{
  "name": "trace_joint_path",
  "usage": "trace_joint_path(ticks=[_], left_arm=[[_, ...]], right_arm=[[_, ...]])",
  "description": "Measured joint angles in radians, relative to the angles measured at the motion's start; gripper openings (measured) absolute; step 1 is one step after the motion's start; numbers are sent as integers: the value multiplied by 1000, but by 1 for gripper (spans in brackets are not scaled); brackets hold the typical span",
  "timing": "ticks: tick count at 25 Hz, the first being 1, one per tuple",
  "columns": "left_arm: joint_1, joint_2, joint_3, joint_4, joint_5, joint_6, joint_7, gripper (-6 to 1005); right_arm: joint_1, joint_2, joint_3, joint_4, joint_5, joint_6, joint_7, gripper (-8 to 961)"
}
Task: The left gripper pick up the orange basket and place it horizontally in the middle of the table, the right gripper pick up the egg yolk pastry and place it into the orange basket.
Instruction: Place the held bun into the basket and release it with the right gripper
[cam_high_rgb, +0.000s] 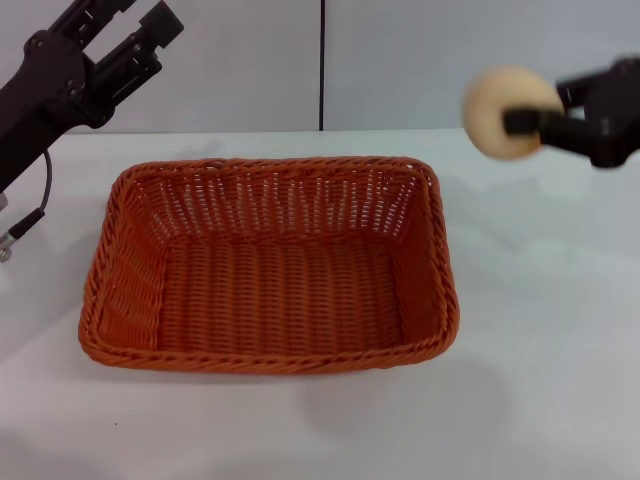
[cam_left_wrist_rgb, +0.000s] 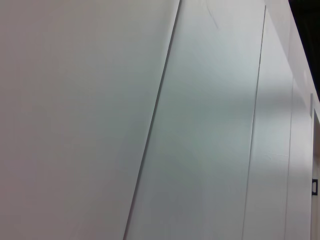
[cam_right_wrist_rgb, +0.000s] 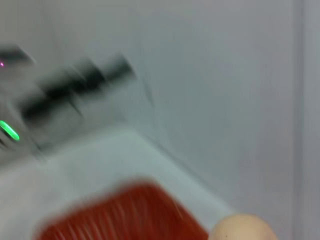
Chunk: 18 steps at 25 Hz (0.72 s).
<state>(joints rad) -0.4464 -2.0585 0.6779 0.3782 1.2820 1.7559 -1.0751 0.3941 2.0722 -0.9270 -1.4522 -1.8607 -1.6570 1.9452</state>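
Observation:
The orange basket (cam_high_rgb: 270, 270) lies flat and lengthwise in the middle of the white table (cam_high_rgb: 540, 330), with nothing inside it. My right gripper (cam_high_rgb: 515, 120) is raised above the table at the upper right, just beyond the basket's far right corner, shut on the cream-coloured egg yolk pastry (cam_high_rgb: 500, 100). In the right wrist view the pastry (cam_right_wrist_rgb: 242, 227) shows at the edge, with the basket (cam_right_wrist_rgb: 125, 215) blurred below. My left gripper (cam_high_rgb: 135, 40) is lifted at the upper left, away from the basket, its fingers apart and holding nothing.
A pale wall with a dark vertical seam (cam_high_rgb: 322, 65) stands behind the table. A thin black cable (cam_high_rgb: 40, 195) hangs from the left arm near the table's left side. The left wrist view shows only wall panels (cam_left_wrist_rgb: 150, 120).

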Motion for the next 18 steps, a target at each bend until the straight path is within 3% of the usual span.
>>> trace_joint_path(ticks=[4, 7, 13, 18], left_arm=[[0, 0, 0, -1, 1, 0, 0, 784], [0, -1, 0, -1, 0, 1, 0, 784], [-6, -2, 0, -2, 0, 2, -2, 784], [-8, -3, 2, -2, 1, 2, -2, 784]], right_arm=[[-6, 1, -31, 143, 241, -7, -178, 119], [18, 0, -56, 271, 336, -9, -278, 108], [75, -1, -91, 417, 390, -6, -368, 92], [87, -1, -99, 438, 388, 5, -362, 167]])
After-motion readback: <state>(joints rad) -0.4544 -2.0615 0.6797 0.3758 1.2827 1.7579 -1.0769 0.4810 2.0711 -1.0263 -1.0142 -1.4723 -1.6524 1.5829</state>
